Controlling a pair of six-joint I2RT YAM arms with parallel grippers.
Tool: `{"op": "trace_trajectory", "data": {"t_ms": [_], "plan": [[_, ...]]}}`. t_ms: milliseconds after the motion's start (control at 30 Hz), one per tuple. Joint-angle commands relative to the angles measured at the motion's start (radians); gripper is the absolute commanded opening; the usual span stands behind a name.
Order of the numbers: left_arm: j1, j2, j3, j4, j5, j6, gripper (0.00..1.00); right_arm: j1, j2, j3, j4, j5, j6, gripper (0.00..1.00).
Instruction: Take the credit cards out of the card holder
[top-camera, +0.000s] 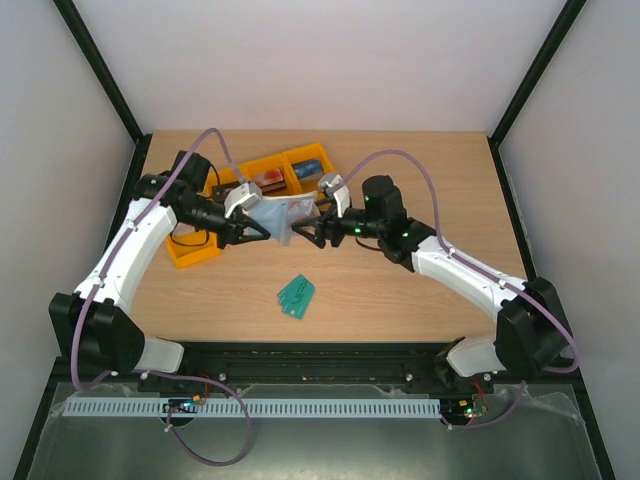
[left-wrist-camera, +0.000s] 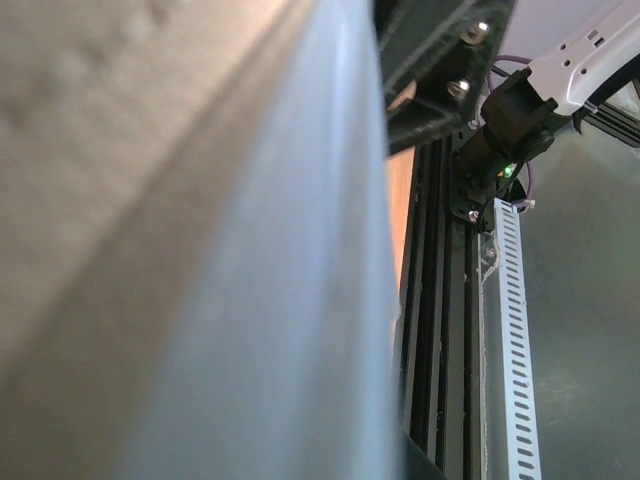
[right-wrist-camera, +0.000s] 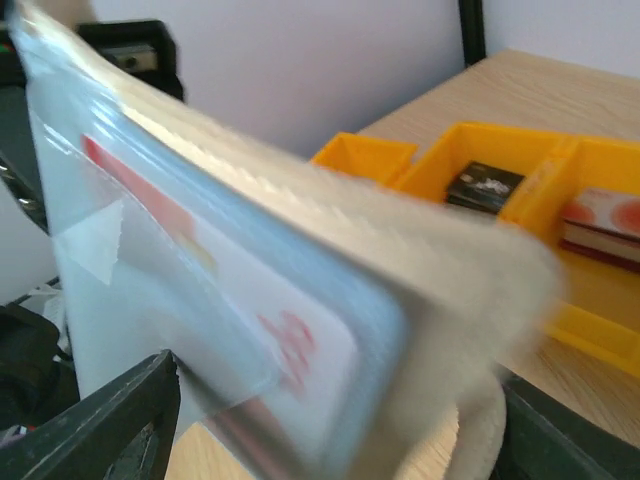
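Left pincer (top-camera: 258, 232) squeezes and right pincer (top-camera: 305, 236) closes on the card holder (top-camera: 282, 213) (held up high). A pale card (right-wrist-camera: 270, 330) shows inside.

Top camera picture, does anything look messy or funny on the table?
Two green cards lie loose on the table, overlapping and crooked, away from the yellow bins. Nothing looks spilled or broken.

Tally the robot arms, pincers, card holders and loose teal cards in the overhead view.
White robot arms: 2
Black two-finger pincers: 2
Beige fold-over card holder, held by the left one: 1
Thin teal rectangular cards, overlapped: 2
Total: 7
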Motion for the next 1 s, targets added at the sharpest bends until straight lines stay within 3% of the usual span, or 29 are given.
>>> {"op": "trace_trajectory", "data": {"t_ms": [0,133,400,433,467,500,533,600,633,767,967], "plan": [[0.003,-0.006,0.016,-0.026,0.060,0.047,0.02,0.042,0.011,0.046,0.140,0.039,0.018,0.74],[0.003,-0.003,0.016,-0.029,0.066,0.050,0.02,0.058,0.044,0.069,0.182,0.000,0.040,0.71],[0.003,-0.001,0.008,-0.003,0.053,0.014,0.03,0.064,0.089,0.123,0.171,-0.074,0.094,0.29],[0.003,-0.002,0.005,0.012,0.046,-0.008,0.07,0.064,0.092,0.126,0.174,-0.083,0.103,0.22],[0.003,-0.002,0.003,0.031,0.035,-0.030,0.21,0.064,0.094,0.128,0.176,-0.088,0.113,0.14],[0.003,0.000,0.001,0.049,0.023,-0.051,0.41,0.063,0.096,0.130,0.178,-0.085,0.121,0.03],[0.003,0.001,0.000,0.058,0.017,-0.059,0.61,0.063,0.097,0.131,0.179,-0.075,0.131,0.02],[0.003,0.000,-0.002,0.054,0.018,-0.053,0.91,0.064,0.102,0.133,0.171,-0.043,0.147,0.02],[0.003,0.000,-0.004,0.049,0.025,-0.044,0.98,0.065,0.104,0.136,0.166,-0.026,0.153,0.02],[-0.002,0.003,-0.018,0.129,0.017,-0.135,0.99,0.077,0.117,0.150,0.154,-0.024,0.166,0.02],[-0.038,0.025,-0.051,0.337,-0.214,-0.380,0.96,0.113,0.106,0.162,0.179,-0.073,0.164,0.02]]}}
